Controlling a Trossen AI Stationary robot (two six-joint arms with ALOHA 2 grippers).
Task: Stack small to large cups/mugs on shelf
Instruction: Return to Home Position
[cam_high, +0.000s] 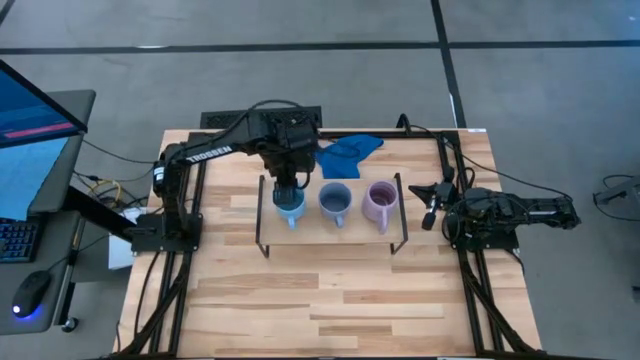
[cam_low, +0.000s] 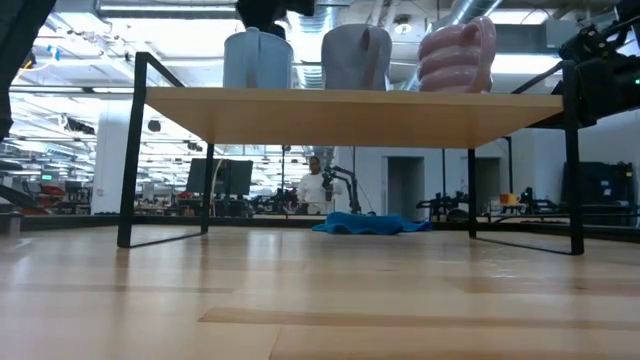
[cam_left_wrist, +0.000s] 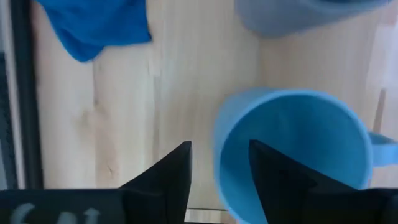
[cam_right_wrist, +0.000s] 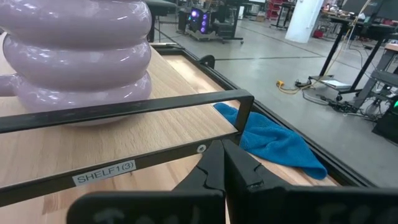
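Observation:
Three mugs stand in a row on their bases on the shelf (cam_high: 330, 235). The sky-blue mug (cam_high: 290, 208) is at the left, the grey-blue mug (cam_high: 335, 201) in the middle and the ribbed lilac mug (cam_high: 380, 202) at the right. My left gripper (cam_left_wrist: 219, 165) points down over the sky-blue mug (cam_left_wrist: 292, 149) and is open. One finger is inside the cup and one outside, with the wall between them untouched. My right gripper (cam_right_wrist: 222, 165) rests shut at the table's right side, level with the shelf's right end, near the lilac mug (cam_right_wrist: 74, 56).
A bright blue cloth (cam_high: 345, 155) lies on the table behind the shelf. Black wire legs (cam_low: 130, 150) hold the shelf above the tabletop. Bare wood (cam_high: 330, 300) stretches in front of the shelf. A monitor and keyboard (cam_high: 20, 160) stand off the table's left, and a person (cam_low: 316, 188) is far back in the room.

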